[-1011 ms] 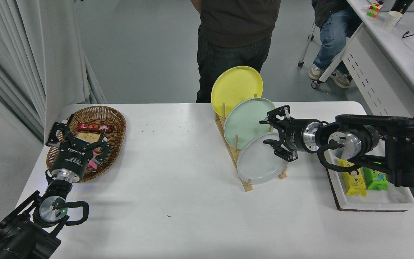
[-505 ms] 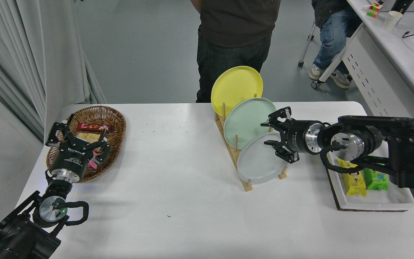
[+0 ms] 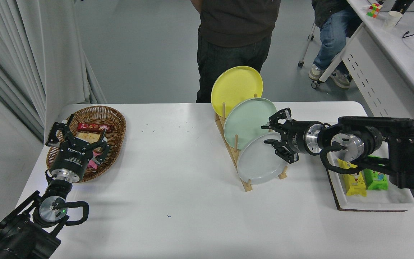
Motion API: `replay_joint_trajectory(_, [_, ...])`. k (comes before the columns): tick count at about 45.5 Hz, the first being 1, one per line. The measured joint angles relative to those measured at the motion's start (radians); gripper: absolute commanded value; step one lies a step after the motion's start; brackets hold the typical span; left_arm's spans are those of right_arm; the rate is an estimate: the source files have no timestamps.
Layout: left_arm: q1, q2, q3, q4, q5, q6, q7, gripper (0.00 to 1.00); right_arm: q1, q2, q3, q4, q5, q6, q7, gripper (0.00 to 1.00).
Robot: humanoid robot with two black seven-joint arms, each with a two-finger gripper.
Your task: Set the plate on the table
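The pale grey plate (image 3: 259, 162) stands on edge in the front slot of a wooden rack (image 3: 233, 151) on the white table (image 3: 178, 187). Behind it stand a mint-green plate (image 3: 244, 120) and a yellow plate (image 3: 236, 85). My right gripper (image 3: 272, 136) is open and points left, with its fingers around the grey plate's upper right rim. I cannot tell whether they touch it. My left gripper (image 3: 76, 138) is open and parked at the lower left, over the wicker basket.
A wicker basket (image 3: 115, 124) with snacks sits at the left. A white tray (image 3: 372, 201) with yellow and green packets lies at the right under my right arm. A person (image 3: 235, 36) stands behind the rack at the far edge. Another person sits at the upper right.
My right gripper has moved slightly right and closed a little at the grey plate's rim. The plates and the left arm have not moved.
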Motion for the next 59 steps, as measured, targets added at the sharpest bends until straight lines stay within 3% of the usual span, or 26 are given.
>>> replay_joint_trajectory(18, [0.0,0.0,0.0,0.0,0.0,0.0,0.0,0.98,0.003,0.0,0.004,0.001,0.017,-0.001,-0.01,0.35])
replay_joint_trajectory(59, [0.0,0.0,0.0,0.0,0.0,0.0,0.0,0.98,0.01,0.003,0.008,0.001,0.062,-0.028,-0.043,0.35])
